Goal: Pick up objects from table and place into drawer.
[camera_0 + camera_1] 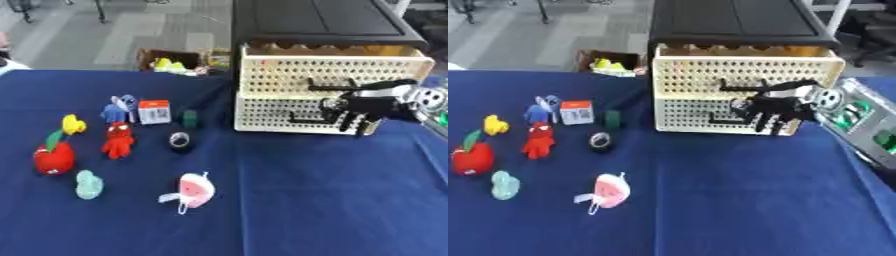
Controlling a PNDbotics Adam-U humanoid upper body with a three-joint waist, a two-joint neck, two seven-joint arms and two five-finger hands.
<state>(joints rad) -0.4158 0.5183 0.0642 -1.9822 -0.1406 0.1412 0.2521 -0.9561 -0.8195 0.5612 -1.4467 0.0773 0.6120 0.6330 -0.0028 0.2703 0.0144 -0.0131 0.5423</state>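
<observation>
I judge the task barely begun: my right hand [363,107] is at the front of the cream drawer unit [289,75], fingers spread and straight, holding nothing, while the toys, red apple [52,157] to pink piece [194,190], all lie on the blue table [332,200].

One drawer unit [332,90]. One apple [53,158], one duck [73,124], one red toy [118,140], one blue toy [116,109], one box [154,111], one tape roll [180,140], one pink toy [194,190], one teal toy [88,184], one green block [190,118].

The right hand [773,107] reaches in from the right, wrist tilted downward, fingers seemingly spread and uncurled.
</observation>
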